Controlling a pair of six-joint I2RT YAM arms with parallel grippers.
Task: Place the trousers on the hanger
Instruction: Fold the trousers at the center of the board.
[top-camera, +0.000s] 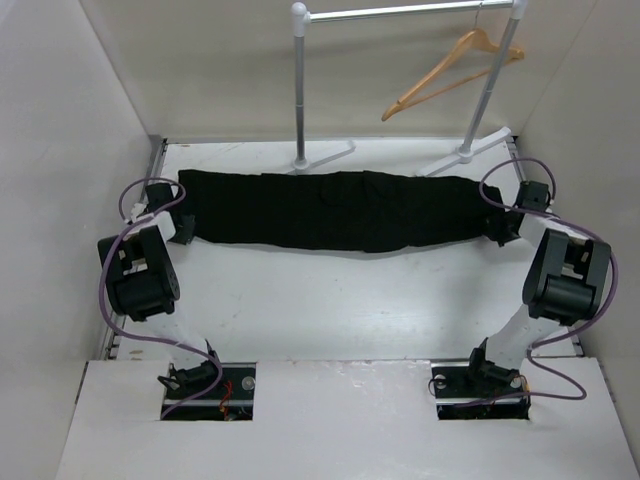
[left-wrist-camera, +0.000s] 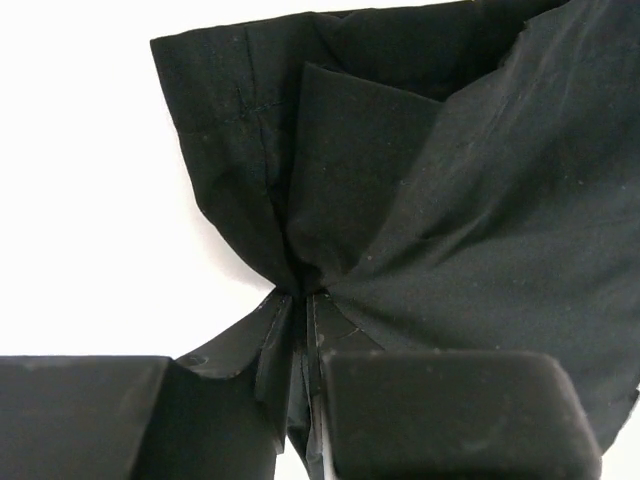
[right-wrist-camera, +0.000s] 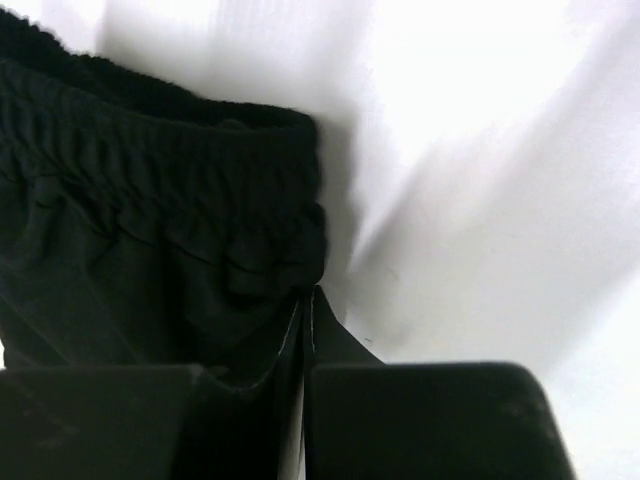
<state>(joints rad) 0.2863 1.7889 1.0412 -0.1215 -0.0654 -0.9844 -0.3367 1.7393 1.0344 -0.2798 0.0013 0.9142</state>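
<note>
The black trousers (top-camera: 330, 210) lie stretched left to right across the far half of the white table. My left gripper (top-camera: 183, 228) is at their left end. In the left wrist view it (left-wrist-camera: 303, 295) is shut on the cloth (left-wrist-camera: 450, 180), which bunches into folds at the fingertips. My right gripper (top-camera: 503, 232) is at the right end. In the right wrist view it (right-wrist-camera: 308, 292) is shut on the near corner of the elastic waistband (right-wrist-camera: 150, 230), only its edge between the tips. The tan wooden hanger (top-camera: 452, 68) hangs tilted from the rail behind, apart from both grippers.
A grey metal rail stand (top-camera: 300, 90) stands at the back, its feet (top-camera: 330, 152) just beyond the trousers. White walls close in on the left, right and back. Purple cables loop beside both arms.
</note>
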